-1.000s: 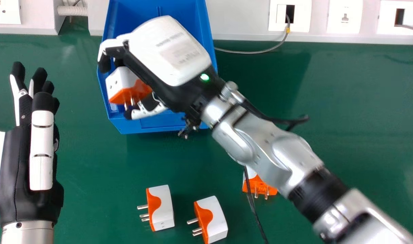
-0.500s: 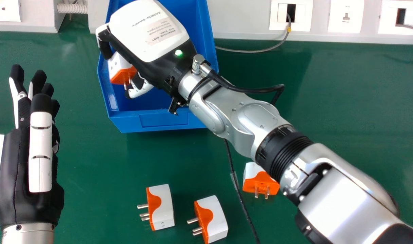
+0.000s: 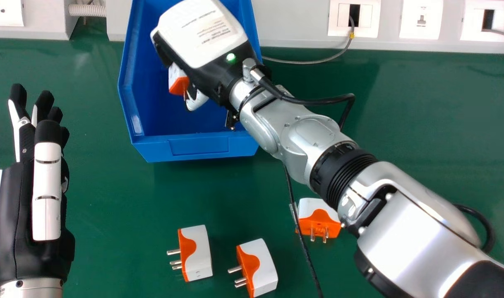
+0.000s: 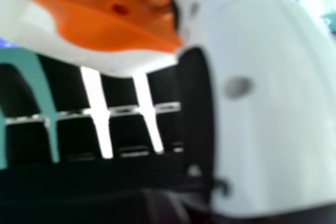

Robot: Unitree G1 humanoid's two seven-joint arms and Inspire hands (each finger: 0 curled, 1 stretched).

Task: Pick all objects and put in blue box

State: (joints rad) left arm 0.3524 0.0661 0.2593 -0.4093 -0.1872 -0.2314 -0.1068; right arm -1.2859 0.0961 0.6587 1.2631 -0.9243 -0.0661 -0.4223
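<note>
In the head view, the right robot hand [image 3: 210,45] is over the blue plastic box [image 3: 200,147], holding a chunky white and orange plug [image 3: 178,85], and the left robot hand [image 3: 18,198] is off to the left with its fingers out straight. To the right of that left one, a second plug [image 3: 199,253], a third plug [image 3: 262,267] and a fourth plug [image 3: 318,219] lie on the green counter [image 3: 123,231]. In the right hand view, the held plug touches the robot hand's white thumb [image 4: 278,124].

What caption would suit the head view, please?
Right hand holding a plug adapter at the blue box, three more adapters on the green table.
</note>
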